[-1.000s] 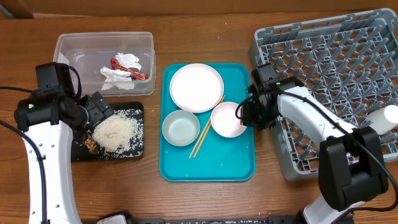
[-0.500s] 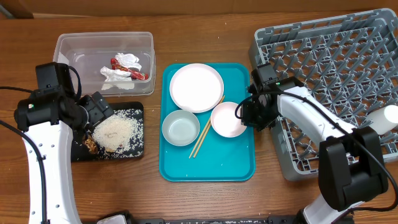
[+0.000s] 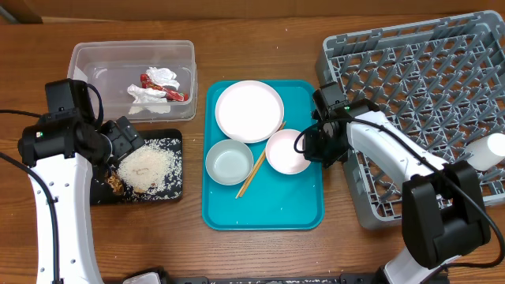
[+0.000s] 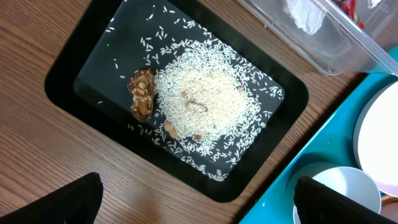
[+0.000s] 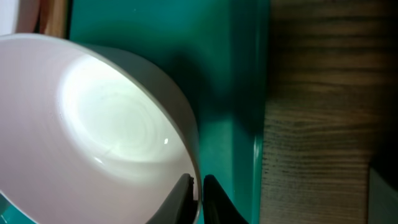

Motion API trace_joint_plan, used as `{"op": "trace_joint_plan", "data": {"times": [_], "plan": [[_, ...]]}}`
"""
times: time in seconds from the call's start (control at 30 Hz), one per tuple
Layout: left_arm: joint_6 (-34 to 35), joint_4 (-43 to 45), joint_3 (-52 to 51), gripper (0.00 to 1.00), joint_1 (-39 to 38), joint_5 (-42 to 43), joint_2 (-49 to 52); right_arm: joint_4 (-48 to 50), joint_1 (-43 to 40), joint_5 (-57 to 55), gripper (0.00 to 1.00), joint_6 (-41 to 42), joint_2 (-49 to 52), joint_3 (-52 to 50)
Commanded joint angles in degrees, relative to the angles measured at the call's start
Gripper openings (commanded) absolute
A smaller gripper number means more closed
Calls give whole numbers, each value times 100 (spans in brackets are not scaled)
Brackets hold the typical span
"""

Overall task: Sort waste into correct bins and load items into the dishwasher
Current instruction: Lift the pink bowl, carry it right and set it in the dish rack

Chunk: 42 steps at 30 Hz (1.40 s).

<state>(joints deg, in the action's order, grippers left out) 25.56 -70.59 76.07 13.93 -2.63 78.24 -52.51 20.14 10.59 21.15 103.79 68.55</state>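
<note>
My right gripper (image 3: 310,147) is shut on the right rim of a white bowl (image 3: 288,151) that sits on the teal tray (image 3: 264,213). In the right wrist view one finger is inside and one outside the bowl (image 5: 93,124), pinching its rim at the right gripper (image 5: 196,186). A white plate (image 3: 249,110), a second bowl (image 3: 230,162) and chopsticks (image 3: 260,166) share the tray. My left gripper (image 4: 199,202) hangs open over the black tray (image 4: 68,68) holding rice (image 4: 199,102) and a brown lump (image 4: 142,93). A napkin (image 3: 158,87) and red packet (image 3: 175,95) lie in the clear tub (image 3: 95,59).
The grey dish rack (image 3: 426,102) fills the right side, right behind my right arm, with a small white cup (image 3: 488,148) at its right edge. Bare wooden table lies in front of the trays.
My right gripper has closed onto the bowl's rim and nudged the bowl slightly left. The left arm has not moved.
</note>
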Motion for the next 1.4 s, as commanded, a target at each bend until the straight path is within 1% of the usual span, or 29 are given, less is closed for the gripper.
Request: {"op": "trace_joint_plan", "data": {"times": [0.0,0.27,0.43,0.63,0.73,0.87,1.0,1.1,1.23,1.37], "plan": [[20,11,55,100,22,-50,-66,20,15,-160,4,142,7,-37],[20,11,55,100,22,-50,-66,-33,11,-155,4,142,-28,-9],[20,11,55,100,22,-50,-66,-374,-66,-282,4,114,-450,398],[20,11,55,100,22,-50,-66,-903,-184,-1128,4,96,-1373,1152],[20,11,55,100,22,-50,-66,-911,-313,-1703,4,94,-1849,1443],[20,11,55,100,22,-52,-66,-496,-632,-2852,4,44,-2369,1543],[20,11,55,100,22,-50,-66,144,-1021,-3770,4,-894,-2577,1543],[20,11,55,100,22,-50,-66,555,-1327,-4284,4,-1547,-2551,1541],[20,11,55,100,22,-50,-66,1036,-1790,-4747,4,-2026,-2413,1541],[20,11,55,100,22,-50,-66,1539,-2330,-5195,4,-2275,-2155,1541]]}}
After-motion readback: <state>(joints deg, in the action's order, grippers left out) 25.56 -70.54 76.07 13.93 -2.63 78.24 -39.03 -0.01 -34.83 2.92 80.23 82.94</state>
